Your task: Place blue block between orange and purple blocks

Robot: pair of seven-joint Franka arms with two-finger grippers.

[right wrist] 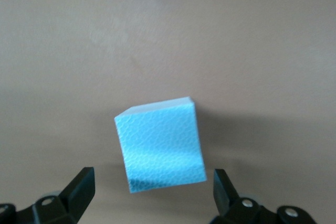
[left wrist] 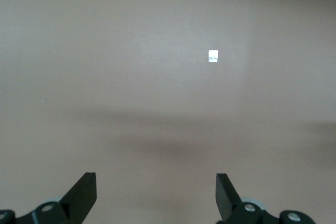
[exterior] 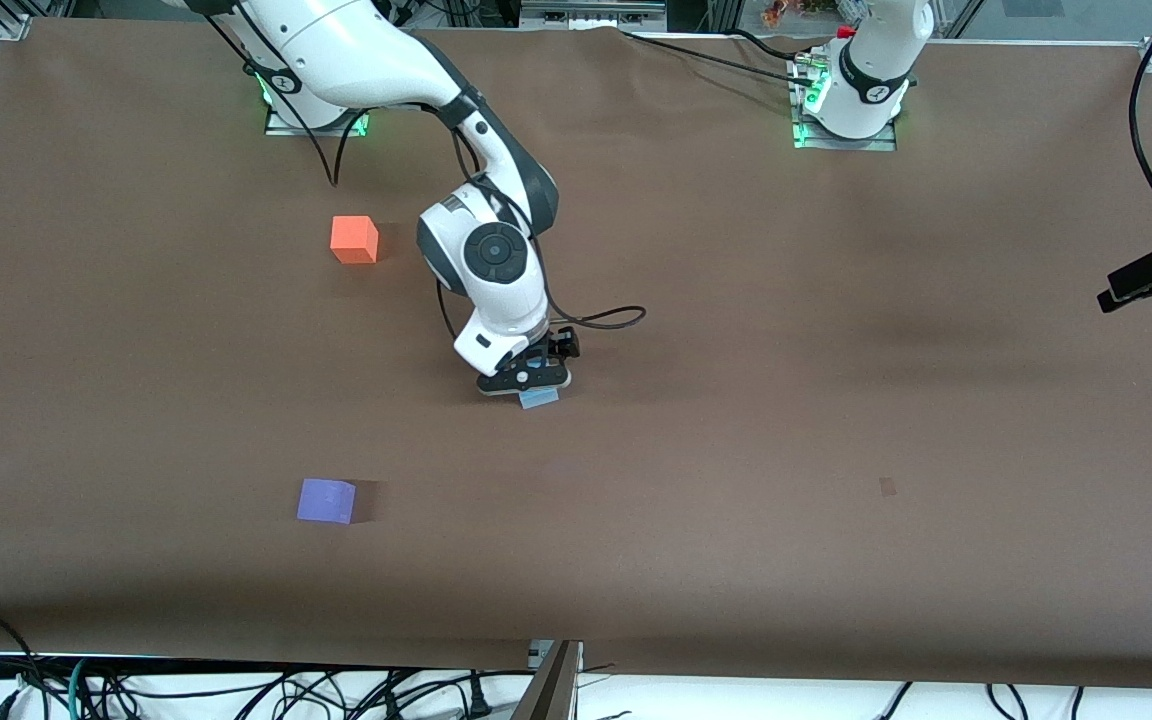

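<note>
A brown table [exterior: 836,420] spreads under two white Franka arms. The right arm [exterior: 386,60] reaches from its base out over the middle of the table and bends down, while the left arm [exterior: 876,60] reaches out toward the right edge of the front view, its gripper held high. The right gripper [exterior: 526,385] hangs low over the blue block [exterior: 540,398], which sits on the table near its middle, closer to the front camera than the orange block [exterior: 354,240] and farther from it than the purple block [exterior: 326,500], and set off from both toward the left arm's end. In the right wrist view the blue block [right wrist: 160,145] lies between the two black fingertips [right wrist: 79,190], turned at a slight angle to them; the jaws stand spread wide, with clear gaps on either side, touching neither face. The left gripper [left wrist: 156,195] also has its jaws spread apart, holding nothing, above bare table with a small white tag [left wrist: 213,56] lying on the surface. The orange block rests near the right arm's base; the purple block rests well apart from it, nearer the front camera.
</note>
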